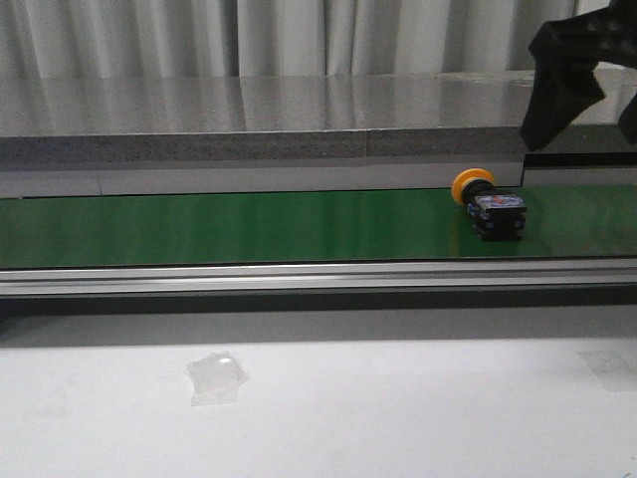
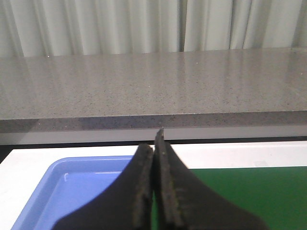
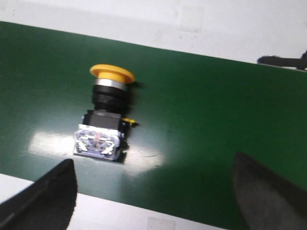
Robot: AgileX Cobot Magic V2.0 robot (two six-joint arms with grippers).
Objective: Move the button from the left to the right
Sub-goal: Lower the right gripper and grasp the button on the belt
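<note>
The button (image 1: 485,204) lay on its side on the green belt (image 1: 249,227), at the right of the front frame, its yellow cap toward the upper left. The right gripper (image 3: 153,191) hung above it with fingers (image 3: 43,196) spread wide, grasping nothing. The left gripper (image 2: 154,191) was clenched and empty, over a blue tray (image 2: 72,187)

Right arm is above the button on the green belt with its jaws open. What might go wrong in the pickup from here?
1. The button lies on its side off-centre between the right gripper jaws; a straight descent may miss or clip it.
2. Its round yellow cap could let it roll on the smooth green belt if nudged.
3. The narrow neck and boxy body offer uneven surfaces, so it may twist when pinched.
</note>
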